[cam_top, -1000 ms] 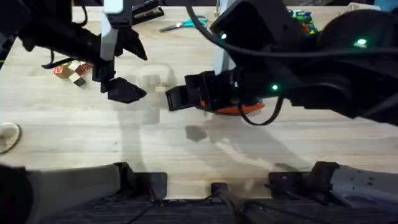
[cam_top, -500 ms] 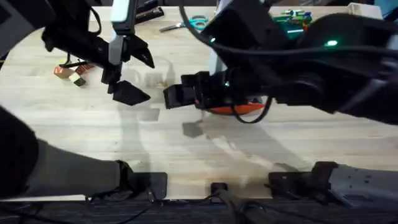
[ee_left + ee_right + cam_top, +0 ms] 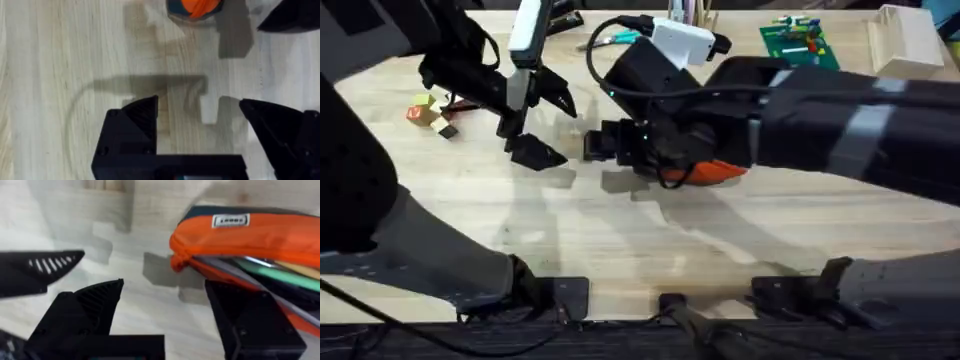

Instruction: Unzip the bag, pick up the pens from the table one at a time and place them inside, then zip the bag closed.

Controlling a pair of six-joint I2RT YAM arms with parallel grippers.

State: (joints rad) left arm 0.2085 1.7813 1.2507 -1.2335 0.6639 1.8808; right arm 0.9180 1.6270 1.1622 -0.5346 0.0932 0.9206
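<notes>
Overhead view: the orange pencil pouch (image 3: pixel 712 172) lies on the wooden bench (image 3: pixel 620 230) near its middle, largely covered by the right arm, which reaches across from the right. The right end effector (image 3: pixel 605 142) sits just beside the pouch's left end, and the left end effector (image 3: pixel 534 128) hangs a little further left, apart from the pouch.

Right wrist view: the pouch (image 3: pixel 250 230) is unzipped, its opening gaping toward the camera, with a light green pen (image 3: pixel 280 273) and other slim items lying inside. The right end effector (image 3: pixel 165 305) is released, its black fingers (image 3: pixel 95 305) spread wide and empty, one beside the pouch's end and one in front of the opening.

Left wrist view: the left end effector (image 3: pixel 200 127) is likewise released, fingers apart over bare bench (image 3: pixel 60 75), grasping nothing; the pouch's end (image 3: pixel 200 6) lies ahead, clear of the fingers.

Overhead, small wooden blocks (image 3: pixel 430 112) rest at the far left and teal-handled scissors (image 3: pixel 615 38) near the far edge.
</notes>
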